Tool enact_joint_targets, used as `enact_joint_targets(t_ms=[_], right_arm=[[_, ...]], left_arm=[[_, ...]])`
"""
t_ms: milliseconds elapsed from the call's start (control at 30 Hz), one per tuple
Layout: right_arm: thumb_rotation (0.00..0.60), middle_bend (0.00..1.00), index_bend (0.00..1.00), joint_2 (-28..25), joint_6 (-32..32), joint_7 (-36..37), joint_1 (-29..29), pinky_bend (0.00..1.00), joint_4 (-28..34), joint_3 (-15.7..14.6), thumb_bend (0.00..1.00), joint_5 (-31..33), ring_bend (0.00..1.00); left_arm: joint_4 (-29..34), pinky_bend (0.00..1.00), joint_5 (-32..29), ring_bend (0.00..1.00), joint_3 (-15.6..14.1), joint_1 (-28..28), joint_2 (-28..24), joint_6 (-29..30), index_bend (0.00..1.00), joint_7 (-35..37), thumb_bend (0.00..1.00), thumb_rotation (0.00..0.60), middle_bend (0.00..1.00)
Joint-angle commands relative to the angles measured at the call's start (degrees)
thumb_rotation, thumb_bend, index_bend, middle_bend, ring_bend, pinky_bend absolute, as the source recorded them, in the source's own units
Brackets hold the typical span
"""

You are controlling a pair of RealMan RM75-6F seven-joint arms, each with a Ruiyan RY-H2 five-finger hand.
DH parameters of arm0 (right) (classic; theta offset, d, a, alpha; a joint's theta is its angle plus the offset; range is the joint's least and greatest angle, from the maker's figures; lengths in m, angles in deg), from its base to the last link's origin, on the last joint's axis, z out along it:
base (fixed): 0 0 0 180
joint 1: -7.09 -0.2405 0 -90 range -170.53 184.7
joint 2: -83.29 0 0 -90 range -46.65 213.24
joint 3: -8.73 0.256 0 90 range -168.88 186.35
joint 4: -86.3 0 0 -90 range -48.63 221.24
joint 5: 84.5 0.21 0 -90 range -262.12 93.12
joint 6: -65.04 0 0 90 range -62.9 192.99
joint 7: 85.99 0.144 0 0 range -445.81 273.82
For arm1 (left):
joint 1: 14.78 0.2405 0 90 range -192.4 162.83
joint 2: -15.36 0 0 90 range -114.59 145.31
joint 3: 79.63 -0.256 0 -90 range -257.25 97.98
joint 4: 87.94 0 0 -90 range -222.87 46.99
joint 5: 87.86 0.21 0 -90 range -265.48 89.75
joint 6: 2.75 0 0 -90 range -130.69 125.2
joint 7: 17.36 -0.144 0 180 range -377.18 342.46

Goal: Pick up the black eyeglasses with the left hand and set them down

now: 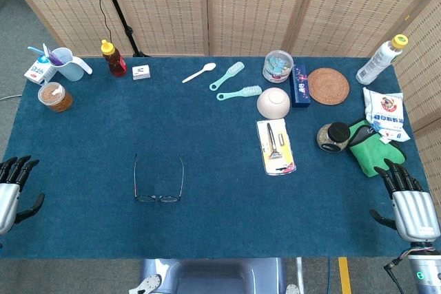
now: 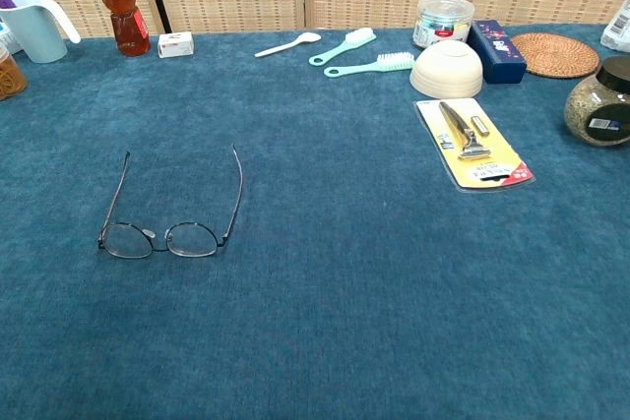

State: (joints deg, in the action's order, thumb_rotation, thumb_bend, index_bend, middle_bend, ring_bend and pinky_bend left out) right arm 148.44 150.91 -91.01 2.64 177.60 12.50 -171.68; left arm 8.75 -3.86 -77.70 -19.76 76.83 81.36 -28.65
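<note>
The black eyeglasses (image 1: 158, 197) lie on the blue tablecloth, left of centre, lenses toward the front edge and both temples spread out, pointing away. The chest view shows the same eyeglasses (image 2: 162, 239) at the left, nothing touching them. My left hand (image 1: 12, 187) hovers at the table's front left edge, well to the left of the glasses, fingers spread and holding nothing. At the front right edge, my right hand (image 1: 408, 201) is also empty with fingers apart. Neither hand shows in the chest view.
Along the back stand a measuring cup (image 1: 63, 64), a honey bottle (image 1: 114, 58), a white spoon (image 1: 198, 73), two mint brushes (image 1: 227, 76) and a bowl (image 1: 273, 102). A razor pack (image 1: 275, 146), dark jar (image 1: 333, 135) and green cloth (image 1: 372, 146) lie right.
</note>
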Motion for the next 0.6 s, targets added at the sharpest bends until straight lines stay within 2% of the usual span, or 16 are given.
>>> enact_joint_targets(t_ms=[33, 233, 333, 600], right_arm=[[0.600, 0.07, 0.16, 0.0, 0.0, 0.1, -0.1, 0.25, 0.0, 0.0, 0.04, 0.0, 0.10], [0.600, 0.07, 0.16, -0.3, -0.2, 0.0, -0.2, 0.25, 0.1, 0.1, 0.04, 0.0, 0.10], [0.600, 0.07, 0.16, -0.4, 0.0, -0.1, -0.1, 0.25, 0.2, 0.0, 0.04, -0.1, 0.10], [0.600, 0.07, 0.16, -0.4, 0.5, -0.1, 0.1, 0.25, 0.5, 0.0, 0.04, -0.2, 0.10]], left_arm=[[0.0, 0.12, 0.0, 0.09, 0.0, 0.0, 0.1, -0.1, 0.17, 0.0, 0.34, 0.483, 0.14], [-0.3, 0.12, -0.1, 0.09, -0.2, 0.1, 0.5, -0.2, 0.16, 0.1, 0.34, 0.483, 0.13], [-0.4, 0.12, -0.1, 0.06, -0.2, 0.1, 0.5, -0.1, 0.11, 0.0, 0.34, 0.481, 0.08], [0.7, 0.09, -0.3, 0.03, -0.3, -0.7, -0.7, -1.8, 0.02, -0.5, 0.34, 0.458, 0.03]])
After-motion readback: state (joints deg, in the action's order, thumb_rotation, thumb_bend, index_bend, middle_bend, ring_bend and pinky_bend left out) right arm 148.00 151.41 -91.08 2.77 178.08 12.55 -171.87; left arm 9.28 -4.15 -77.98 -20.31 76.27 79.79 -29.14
